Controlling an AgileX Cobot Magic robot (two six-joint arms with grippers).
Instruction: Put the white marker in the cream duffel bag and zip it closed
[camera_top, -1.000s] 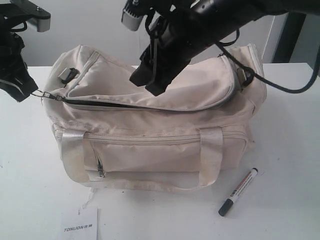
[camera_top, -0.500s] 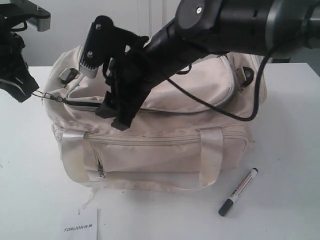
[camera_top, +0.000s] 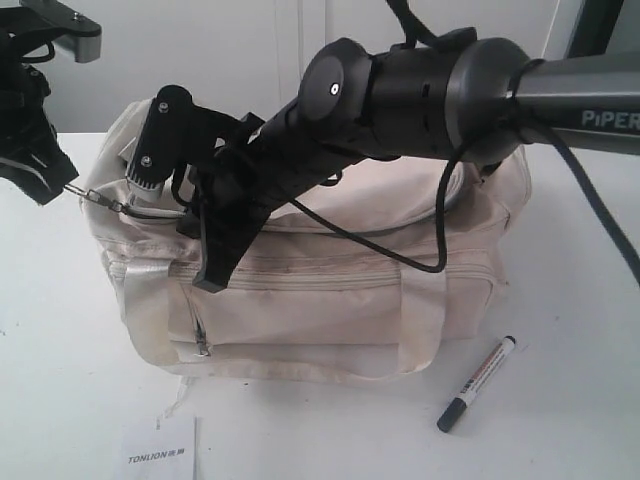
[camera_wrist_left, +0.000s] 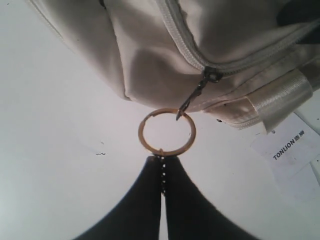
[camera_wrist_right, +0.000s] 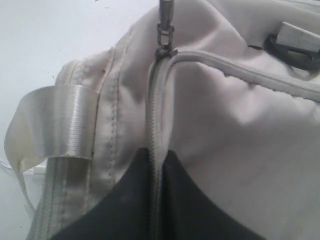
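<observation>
The cream duffel bag (camera_top: 330, 310) stands in the middle of the white table. To the right of the bag's front, the white marker (camera_top: 478, 383) lies on the table, dark cap towards the front, and no gripper touches it. My left gripper (camera_top: 52, 188) is at the bag's left end, shut on the gold keyring (camera_wrist_left: 167, 132) that hangs from the zipper pull (camera_wrist_left: 207, 76). My right gripper (camera_top: 212, 278) reaches across the bag to its left front. Its jaws pinch the zipper seam (camera_wrist_right: 156, 125) just below the slider (camera_wrist_right: 165, 35).
A paper tag printed TONLION (camera_top: 160, 450) lies on the table in front of the bag. A satin strap handle (camera_wrist_right: 60, 122) loops beside the right gripper. The right arm (camera_top: 420, 90) covers much of the bag's top. A metal buckle (camera_wrist_right: 295, 42) sits near the bag's end.
My right arm has swung left and down across the bag's top to its left front, and its jaws have closed on the zipper seam. The left gripper and the marker have not moved.
</observation>
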